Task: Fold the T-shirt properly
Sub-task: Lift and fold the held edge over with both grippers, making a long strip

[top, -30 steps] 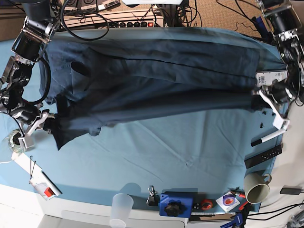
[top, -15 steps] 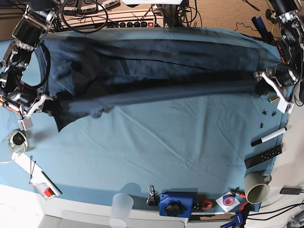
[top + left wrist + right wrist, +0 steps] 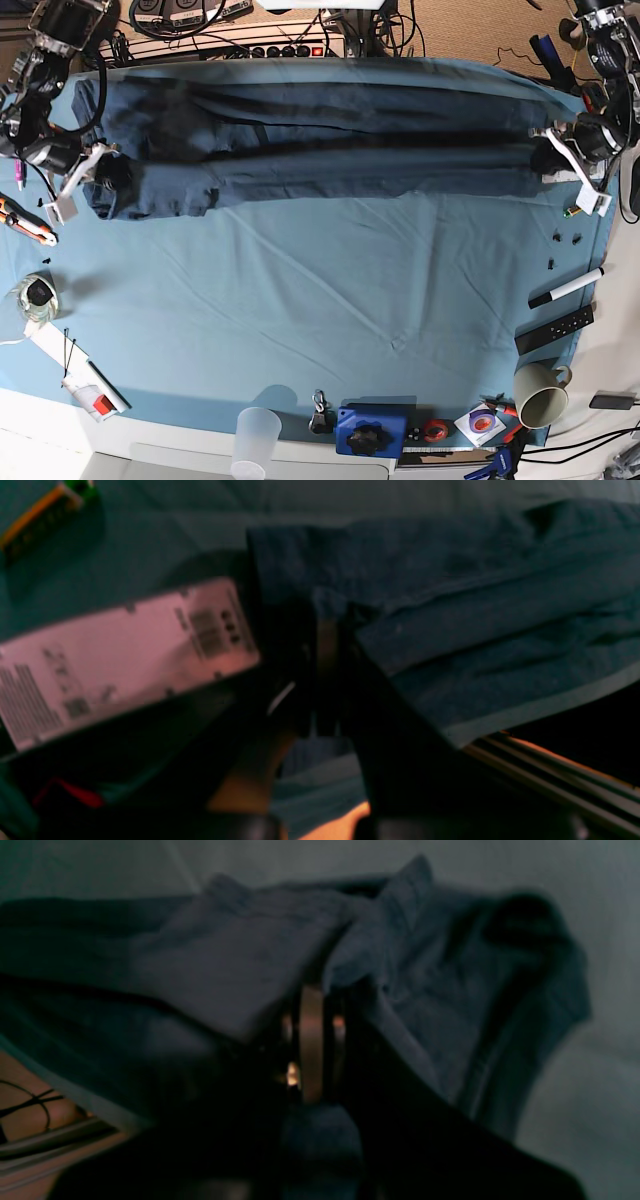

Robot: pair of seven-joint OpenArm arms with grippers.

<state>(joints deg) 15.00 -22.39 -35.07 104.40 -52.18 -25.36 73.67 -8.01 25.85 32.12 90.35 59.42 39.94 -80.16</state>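
The dark navy T-shirt (image 3: 320, 140) lies stretched in a long band across the far part of the lighter blue tablecloth (image 3: 320, 300), folded lengthwise. My right gripper (image 3: 106, 172) is at the shirt's left end in the base view. In the right wrist view the right gripper (image 3: 312, 990) is shut on bunched shirt fabric (image 3: 240, 955). My left gripper (image 3: 546, 150) is at the shirt's right end. In the left wrist view the left gripper (image 3: 327, 625) is shut on the shirt's edge (image 3: 450, 610). Collar and neck print are hidden.
A power strip and cables (image 3: 270, 45) lie behind the far edge. A marker (image 3: 570, 288), black remote (image 3: 553, 330) and mug (image 3: 540, 393) are at the right. A plastic cup (image 3: 257, 435) and blue device (image 3: 370, 430) sit at the front edge. An orange tool (image 3: 25, 222) lies at the left.
Both grippers have moved toward the far edge, carrying the shirt's near edge with them. The shirt went from a wide hanging sheet to a narrower folded band lying flat.
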